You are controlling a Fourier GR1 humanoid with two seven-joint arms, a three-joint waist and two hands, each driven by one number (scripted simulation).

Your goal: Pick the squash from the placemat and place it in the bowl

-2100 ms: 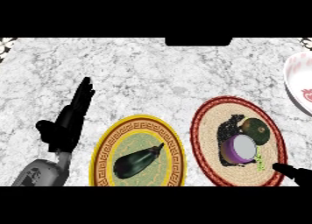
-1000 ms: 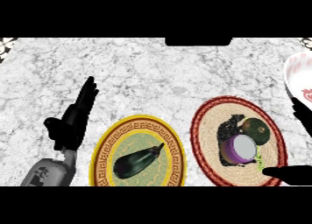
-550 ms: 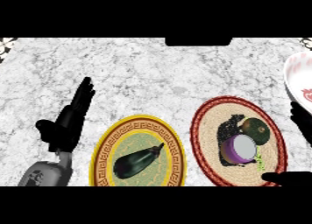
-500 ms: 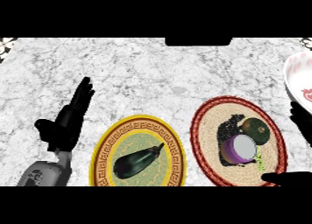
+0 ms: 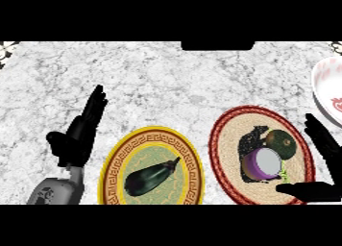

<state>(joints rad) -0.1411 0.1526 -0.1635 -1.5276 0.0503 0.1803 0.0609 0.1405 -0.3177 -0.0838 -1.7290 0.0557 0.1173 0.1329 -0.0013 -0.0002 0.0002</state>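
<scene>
On the round woven placemat with a red rim (image 5: pixel 230 125) lies the dark green squash (image 5: pixel 280 142), next to a purple can-like container with a flat pale top and a dark leafy clump (image 5: pixel 252 139). My right hand (image 5: pixel 330 158) stands open at the mat's right edge, fingers straight and pointing up, thumb reaching left under the vegetables; it touches nothing. The white bowl with a red strawberry mark (image 5: pixel 335 91) sits at the far right edge, partly cut off. At the left, my left hand (image 5: pixel 78 132) rests open, fingers up.
A yellow patterned plate (image 5: pixel 120 163) holding a dark eggplant (image 5: pixel 152 174) lies between my hands. The counter is grey-white marble (image 5: pixel 166 81). A dark object (image 5: pixel 216 45) sits at the back edge.
My right hand has risen from the lower right corner and now stands along the placemat's right edge, with the thumb spread left. The left hand has barely shifted.
</scene>
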